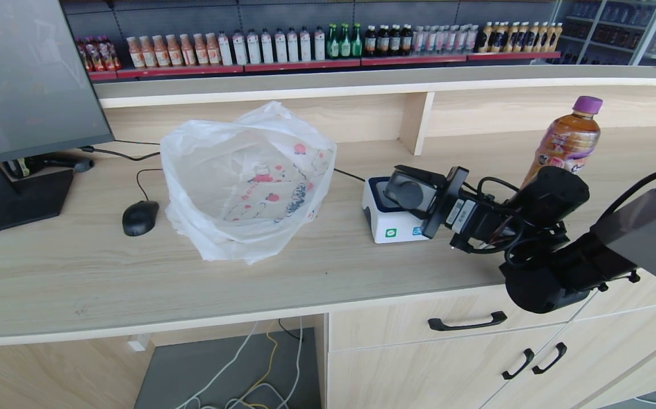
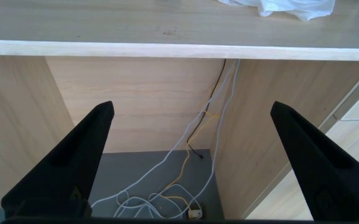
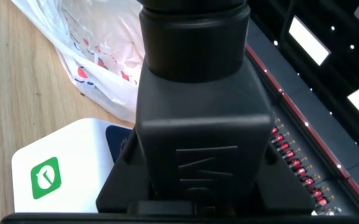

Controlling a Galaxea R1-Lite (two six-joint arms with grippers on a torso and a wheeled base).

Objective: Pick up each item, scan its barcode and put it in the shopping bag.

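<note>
The left tool (image 2: 191, 106) hangs wide and empty below the front edge of the worktop (image 1: 78, 267), facing the open bay where loose cables (image 2: 228, 93) trail down. The right arm (image 1: 549, 199) reaches over the front right of the worktop, above the drawers (image 1: 464, 324). The right tool is partly closed, holding a black item.

Just beyond the arm's wrist sits the white scanner (image 1: 387, 227). To its left, near but apart, the shopping bag (image 1: 248, 182) stands slumped with its mouth open upward. The bottle (image 1: 566, 142), amber with a purple cap, leans close behind the right arm. Its base is hidden, but it is standing, not carried.

The step in hand looks like scanning. To do it well, the black item's barcode should face the scanner window squarely and be held steady. After that it should be lowered through the bag's mouth rather than dropped, because the thin plastic would likely fold under it.

A mouse (image 1: 140, 217) lies left of the bag, and a monitor (image 1: 26, 74) stands at the far left. Behind the pale wood ledge, shop shelves (image 1: 305, 65) carry rows of drinks.
</note>
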